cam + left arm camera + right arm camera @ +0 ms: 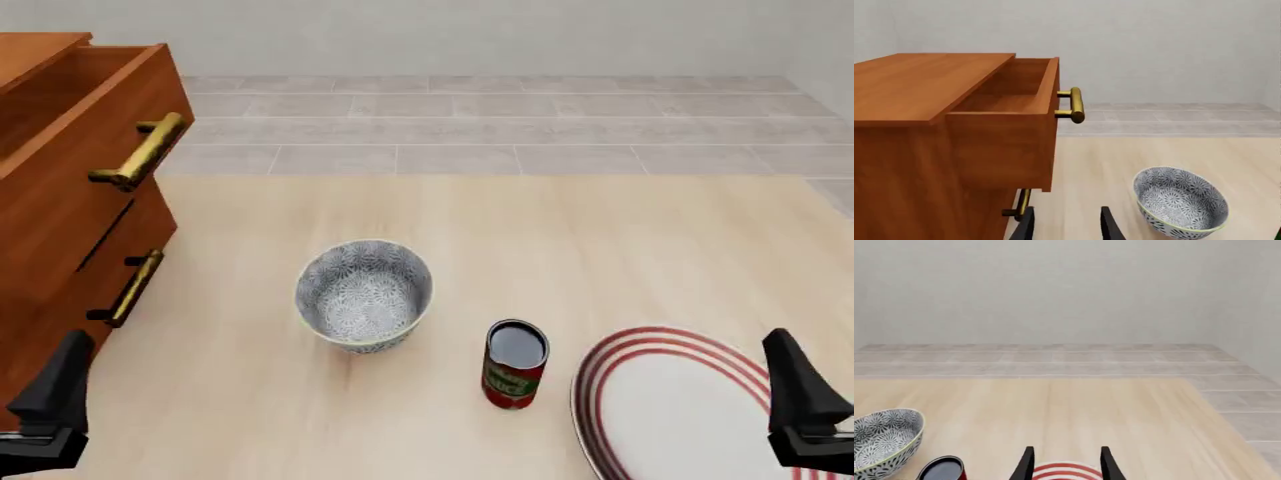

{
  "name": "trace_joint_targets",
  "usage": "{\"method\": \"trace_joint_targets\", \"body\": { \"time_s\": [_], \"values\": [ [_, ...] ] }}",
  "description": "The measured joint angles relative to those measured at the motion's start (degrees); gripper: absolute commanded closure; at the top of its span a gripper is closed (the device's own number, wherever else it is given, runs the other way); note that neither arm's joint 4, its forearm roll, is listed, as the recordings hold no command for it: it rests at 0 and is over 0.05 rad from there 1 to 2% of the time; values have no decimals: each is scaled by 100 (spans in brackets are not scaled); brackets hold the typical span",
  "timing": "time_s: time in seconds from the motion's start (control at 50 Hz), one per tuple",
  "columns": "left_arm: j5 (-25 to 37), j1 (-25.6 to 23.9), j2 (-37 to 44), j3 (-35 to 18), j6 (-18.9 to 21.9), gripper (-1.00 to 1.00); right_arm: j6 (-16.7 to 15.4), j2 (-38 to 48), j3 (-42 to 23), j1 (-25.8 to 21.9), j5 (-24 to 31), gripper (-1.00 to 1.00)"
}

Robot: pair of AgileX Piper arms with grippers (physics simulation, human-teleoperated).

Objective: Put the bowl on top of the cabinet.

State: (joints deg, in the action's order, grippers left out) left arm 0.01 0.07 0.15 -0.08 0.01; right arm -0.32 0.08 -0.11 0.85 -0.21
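A round, deep bowl with a blue-grey and white floral pattern (364, 294) sits upright on the pale wooden table (534, 240), well apart from the reddish-brown wooden cabinet (60, 200), whose top drawer (1011, 110) with a brass bar handle (1074, 105) stands pulled out. A red can (515, 363) stands just beside the bowl, a flat white plate with red rings (681, 400) beyond the can. The left gripper (1066, 225) and right gripper (1066, 462) both hang parted, grasping nothing.
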Motion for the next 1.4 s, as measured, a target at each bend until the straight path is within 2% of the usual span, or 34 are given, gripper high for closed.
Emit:
{"method": "trace_joint_targets", "body": {
  "time_s": [0.5,0.74,1.04,1.4],
  "values": [
    [-16,-43,27,-64,-18,-100,2,31,-9,-80,-16,-100],
    [210,-200,36,-485,86,-100,6,35,-13,-84,-12,-100],
    [954,-998,60,-1468,184,-100,5,27,-11,-86,-8,-100],
    [1081,-1954,838,-2463,223,-100,7,36,-8,-86,-19,-100]
  ]
}}
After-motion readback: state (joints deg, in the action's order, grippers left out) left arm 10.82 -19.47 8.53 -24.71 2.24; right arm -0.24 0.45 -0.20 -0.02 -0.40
